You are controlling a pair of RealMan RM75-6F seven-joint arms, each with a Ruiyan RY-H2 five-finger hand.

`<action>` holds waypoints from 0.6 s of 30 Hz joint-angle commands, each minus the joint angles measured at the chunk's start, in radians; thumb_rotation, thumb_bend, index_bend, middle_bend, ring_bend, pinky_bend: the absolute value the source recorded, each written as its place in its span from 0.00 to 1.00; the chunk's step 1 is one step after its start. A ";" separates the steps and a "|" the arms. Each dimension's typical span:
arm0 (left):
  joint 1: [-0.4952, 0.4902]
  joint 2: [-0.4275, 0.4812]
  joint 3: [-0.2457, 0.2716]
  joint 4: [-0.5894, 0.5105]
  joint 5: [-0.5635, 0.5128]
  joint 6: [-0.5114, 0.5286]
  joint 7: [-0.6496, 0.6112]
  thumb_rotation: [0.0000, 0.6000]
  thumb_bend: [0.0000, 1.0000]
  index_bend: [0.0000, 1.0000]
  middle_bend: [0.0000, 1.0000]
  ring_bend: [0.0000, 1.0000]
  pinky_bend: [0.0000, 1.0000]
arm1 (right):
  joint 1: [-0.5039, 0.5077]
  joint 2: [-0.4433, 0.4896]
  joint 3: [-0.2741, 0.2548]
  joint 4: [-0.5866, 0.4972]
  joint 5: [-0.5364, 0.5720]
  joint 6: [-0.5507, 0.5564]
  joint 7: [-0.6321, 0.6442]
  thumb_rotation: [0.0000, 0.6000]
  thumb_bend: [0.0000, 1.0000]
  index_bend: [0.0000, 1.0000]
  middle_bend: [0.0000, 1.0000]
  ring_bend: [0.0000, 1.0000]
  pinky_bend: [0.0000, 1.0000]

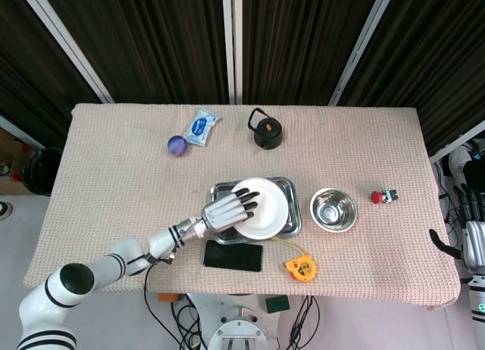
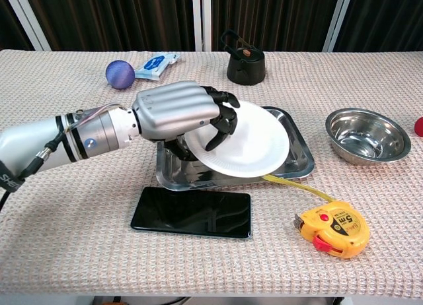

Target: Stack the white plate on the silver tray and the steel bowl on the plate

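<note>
My left hand (image 1: 226, 211) (image 2: 177, 111) grips the white plate (image 1: 264, 207) (image 2: 248, 143) by its left rim, fingers over the top. The plate sits tilted over the silver tray (image 1: 287, 188) (image 2: 299, 153), covering most of it. The steel bowl (image 1: 333, 210) (image 2: 367, 135) stands empty on the cloth to the right of the tray. My right hand (image 1: 470, 240) hangs past the table's right edge, away from everything; how its fingers lie is unclear.
A black phone (image 1: 233, 255) (image 2: 192, 212) lies just in front of the tray, a yellow tape measure (image 1: 299, 267) (image 2: 332, 229) to its right. A black kettle (image 1: 267, 130) (image 2: 245, 59), purple ball (image 1: 177, 145) (image 2: 119, 74) and blue packet (image 1: 201, 126) stand at the back. A small red toy (image 1: 383, 196) lies right.
</note>
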 commanded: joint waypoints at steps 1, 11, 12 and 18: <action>-0.005 -0.001 0.006 0.012 -0.004 -0.011 -0.015 1.00 0.37 0.80 0.34 0.14 0.25 | 0.001 -0.001 0.000 0.001 0.001 -0.002 -0.001 1.00 0.23 0.00 0.00 0.00 0.00; -0.010 0.005 0.017 0.027 -0.007 -0.014 -0.033 1.00 0.36 0.65 0.34 0.14 0.24 | 0.008 -0.006 -0.001 0.002 0.006 -0.017 -0.013 1.00 0.23 0.00 0.00 0.00 0.00; -0.010 0.007 0.018 0.027 -0.006 -0.014 -0.032 1.00 0.35 0.62 0.34 0.14 0.24 | 0.008 -0.006 -0.001 0.002 0.006 -0.017 -0.014 1.00 0.23 0.00 0.00 0.00 0.00; -0.008 0.019 0.031 0.011 0.000 -0.005 -0.038 1.00 0.25 0.35 0.34 0.13 0.24 | 0.010 -0.008 -0.001 0.001 0.005 -0.018 -0.018 1.00 0.23 0.00 0.00 0.00 0.00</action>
